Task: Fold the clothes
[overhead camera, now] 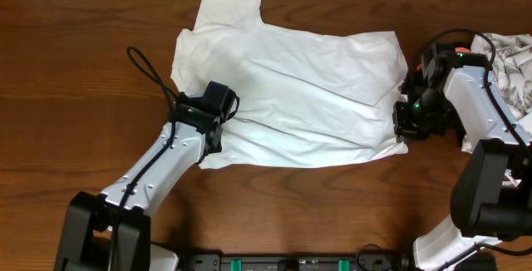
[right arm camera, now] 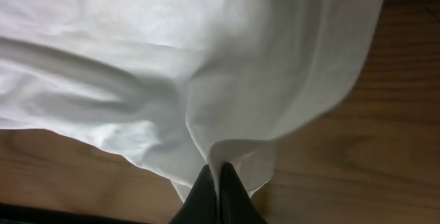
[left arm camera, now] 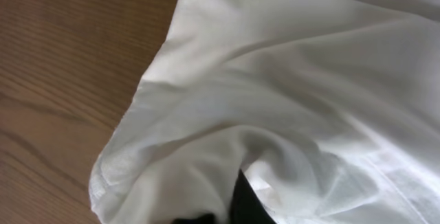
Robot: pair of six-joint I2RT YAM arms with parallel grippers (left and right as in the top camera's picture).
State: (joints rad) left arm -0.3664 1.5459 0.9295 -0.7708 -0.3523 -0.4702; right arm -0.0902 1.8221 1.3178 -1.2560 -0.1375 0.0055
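Observation:
The clothes [overhead camera: 291,88] are one white T-shirt lying spread on the wooden table [overhead camera: 66,71], with a sleeve pointing to the far side. My left gripper [overhead camera: 218,109] sits at the shirt's near-left corner. In the left wrist view the white cloth [left arm camera: 289,80] bunches over the left gripper [left arm camera: 234,207], whose jaws are shut in a fold, and two dark finger [left arm camera: 244,203] tips show, one mostly hidden. My right gripper [overhead camera: 405,117] is at the shirt's right edge. The right wrist view shows the right gripper [right arm camera: 218,183] shut on a pinched ridge of the shirt's hem [right arm camera: 172,59].
A crumpled patterned cloth [overhead camera: 515,63] lies at the table's right edge, behind the right arm. The arms' black base [overhead camera: 291,263] runs along the near edge. Bare wood [overhead camera: 66,163] surrounds the shirt on the left and in front.

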